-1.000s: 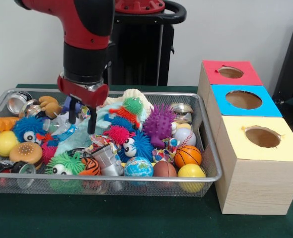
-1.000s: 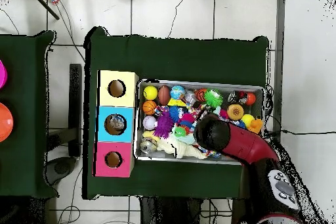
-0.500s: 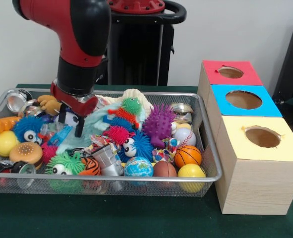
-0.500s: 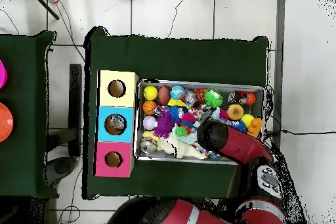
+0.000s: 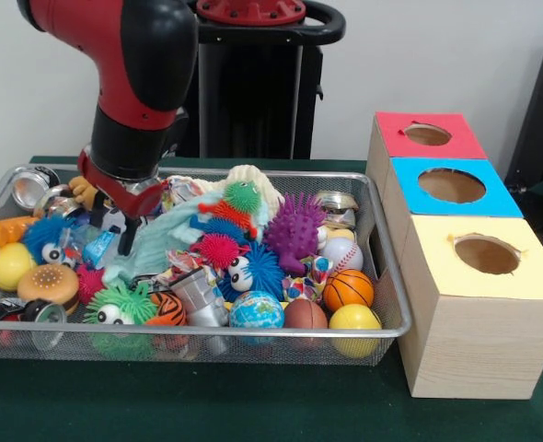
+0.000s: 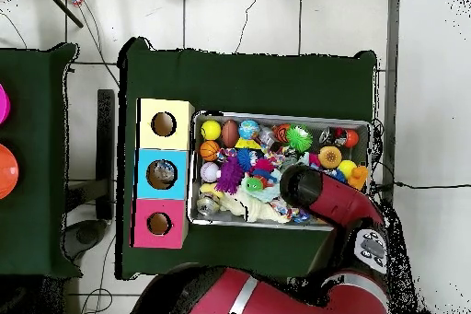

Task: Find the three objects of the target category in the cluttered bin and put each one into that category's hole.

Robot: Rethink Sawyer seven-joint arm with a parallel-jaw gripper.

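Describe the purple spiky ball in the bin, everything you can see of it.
The purple spiky ball is a rubbery-looking toy covered all over in short soft spikes, deep purple throughout. It sits high on the pile toward the far right part of the wire bin, unheld. A blue fuzzy toy with googly eyes lies against its near left side, and a baseball sits just to its right. The overhead view shows it near the boxes' end of the bin.

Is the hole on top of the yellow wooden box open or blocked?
Open. The round hole in the yellow wooden box shows only a dark hollow in the front view, with nothing sitting over it.
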